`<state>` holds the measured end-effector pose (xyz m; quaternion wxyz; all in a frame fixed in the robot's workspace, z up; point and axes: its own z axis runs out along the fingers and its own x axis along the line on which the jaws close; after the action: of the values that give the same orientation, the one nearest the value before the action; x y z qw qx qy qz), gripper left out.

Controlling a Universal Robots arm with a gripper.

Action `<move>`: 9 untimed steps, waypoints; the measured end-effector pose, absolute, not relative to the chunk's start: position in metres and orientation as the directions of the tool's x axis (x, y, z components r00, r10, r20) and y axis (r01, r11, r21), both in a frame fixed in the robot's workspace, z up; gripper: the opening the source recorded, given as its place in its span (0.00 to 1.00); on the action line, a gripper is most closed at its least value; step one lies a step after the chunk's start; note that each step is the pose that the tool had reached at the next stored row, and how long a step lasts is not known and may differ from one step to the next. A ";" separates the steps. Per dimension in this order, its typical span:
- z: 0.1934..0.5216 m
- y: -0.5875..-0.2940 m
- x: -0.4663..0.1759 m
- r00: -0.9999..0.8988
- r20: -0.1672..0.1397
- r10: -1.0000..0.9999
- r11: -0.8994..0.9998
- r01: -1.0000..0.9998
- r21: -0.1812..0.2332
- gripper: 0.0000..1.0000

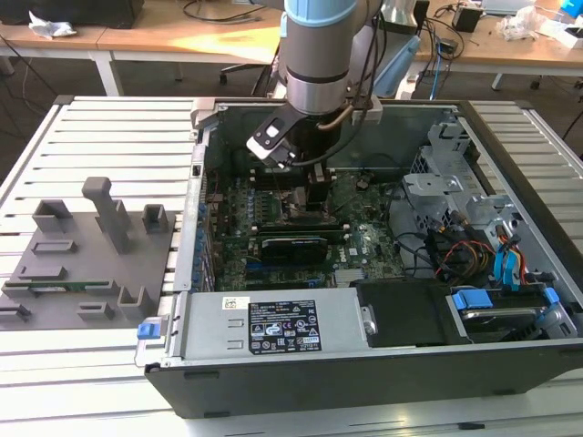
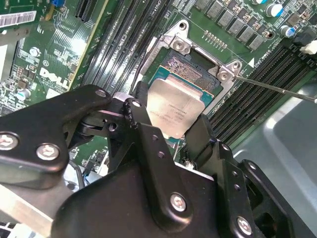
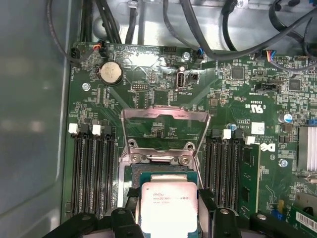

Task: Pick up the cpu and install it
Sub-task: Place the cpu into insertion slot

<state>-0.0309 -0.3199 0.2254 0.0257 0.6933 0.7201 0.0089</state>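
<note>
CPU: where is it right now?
In both wrist views the cpu is held in the hand, directly over the open socket on the motherboard, with memory slots on either side.

The cpu [image 2: 173, 111] is topped with pale, satin-smooth metal. The fingers [image 2: 143, 139] are finished in matt black. The motherboard [image 3: 148, 84] is coated glossy green; its socket bracket [image 2: 179, 44] is made of shiny bare metal.
</note>
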 end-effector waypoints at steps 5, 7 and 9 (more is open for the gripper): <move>0.220 -0.319 -0.031 -0.006 -0.025 1.000 0.007 0.999 0.048 0.55; 0.217 -0.319 -0.031 -0.006 -0.025 1.000 0.008 0.999 0.048 0.55; 0.214 -0.319 -0.031 -0.007 -0.025 1.000 0.008 0.999 0.048 0.55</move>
<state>-0.0309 -0.3187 0.2136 0.0260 0.7042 0.7094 0.0082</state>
